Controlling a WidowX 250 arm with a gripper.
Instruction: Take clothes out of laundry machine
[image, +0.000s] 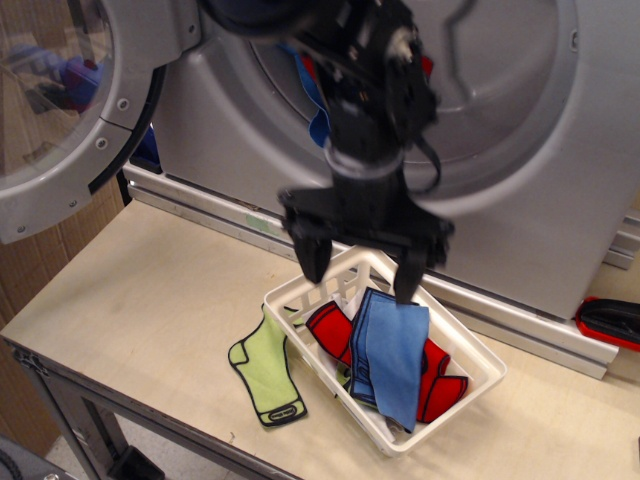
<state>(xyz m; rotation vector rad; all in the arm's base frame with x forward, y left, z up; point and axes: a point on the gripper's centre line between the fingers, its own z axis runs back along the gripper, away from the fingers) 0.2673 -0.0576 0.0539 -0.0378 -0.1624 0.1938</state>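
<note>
- Red and blue fabric clothes (318, 100) hang at the drum mouth of the silver-grey laundry machine (520, 130), up behind the arm.
- Black gripper (358, 275), blurred, jaws spread wide, holds nothing, over the white slatted basket (470, 352).

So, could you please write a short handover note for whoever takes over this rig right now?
Gripper: open, empty, blurred by motion, above the white basket.
In the basket: a blue cloth on top of a red cloth.
Left: blue and red cloths hang at the laundry machine drum opening; door open.
A green cloth lies on the table beside the basket.
</note>
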